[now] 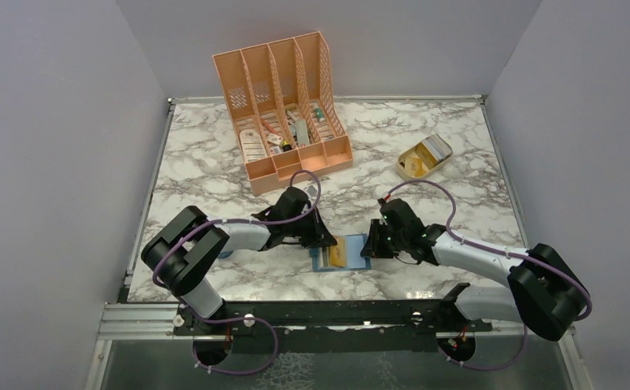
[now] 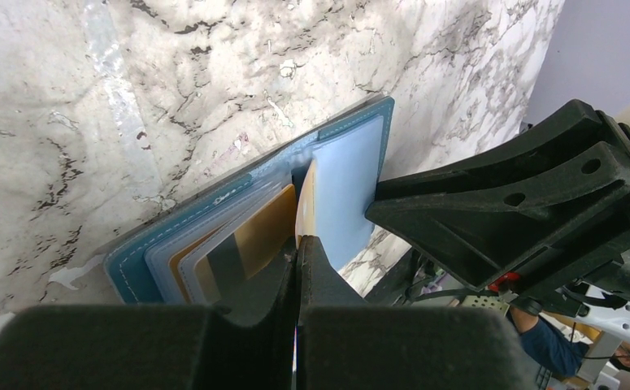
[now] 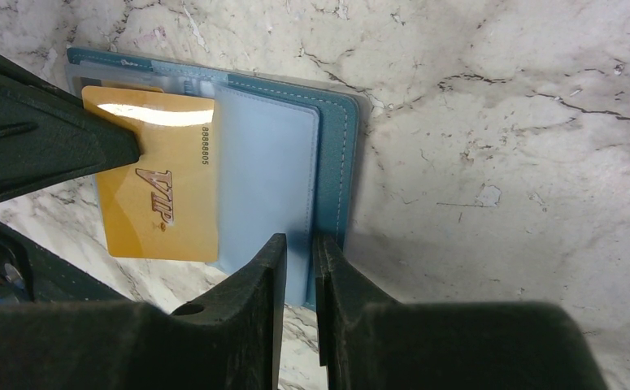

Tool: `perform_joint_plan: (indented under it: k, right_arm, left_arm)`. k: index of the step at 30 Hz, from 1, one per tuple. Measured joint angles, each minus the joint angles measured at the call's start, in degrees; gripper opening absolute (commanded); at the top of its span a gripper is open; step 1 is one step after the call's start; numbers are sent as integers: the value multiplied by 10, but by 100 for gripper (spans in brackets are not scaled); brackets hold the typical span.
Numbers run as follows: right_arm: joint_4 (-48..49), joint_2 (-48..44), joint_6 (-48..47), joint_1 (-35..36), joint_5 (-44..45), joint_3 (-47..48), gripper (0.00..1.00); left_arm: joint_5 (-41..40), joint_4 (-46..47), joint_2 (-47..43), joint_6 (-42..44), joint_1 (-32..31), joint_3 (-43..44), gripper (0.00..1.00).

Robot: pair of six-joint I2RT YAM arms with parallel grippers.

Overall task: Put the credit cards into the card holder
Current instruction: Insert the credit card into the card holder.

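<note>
The teal card holder (image 1: 324,260) lies open and flat on the marble between both arms; it also shows in the left wrist view (image 2: 132,264) and the right wrist view (image 3: 340,146). My left gripper (image 1: 326,241) (image 2: 299,241) is shut on a gold credit card (image 2: 305,195) (image 3: 161,187) marked VIP, held over the holder's pale blue pockets. Another gold card with a dark stripe (image 2: 254,236) sits in a left pocket. My right gripper (image 1: 369,246) (image 3: 299,240) has its tips over the holder's right flap, the jaws a narrow gap apart with nothing pinched.
A peach desk organizer (image 1: 283,106) with small items stands at the back centre. A tan oval tray (image 1: 423,156) holding cards sits at the back right. Grey walls enclose the table on three sides.
</note>
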Motion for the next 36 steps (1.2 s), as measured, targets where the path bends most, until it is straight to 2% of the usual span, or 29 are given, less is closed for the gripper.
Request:
perform_joint_plan:
  k: [23,26,31,36]
  right_arm:
    - [17,-2,5,0,-5,-9,19]
    - [17,-2,5,0,-5,-9,19]
    - [17,-3,5,0,-5,-9,19]
    - [17,-3,6,0,-8,-9,19]
  left_arm:
    - [-22,45,5,4,-15,-15,0]
    - [-25,51,5,4,-15,-19,11]
    - [-33,50,5,8,-20,-20,34]
    - [-49,12,-13,27,-24,-6,43]
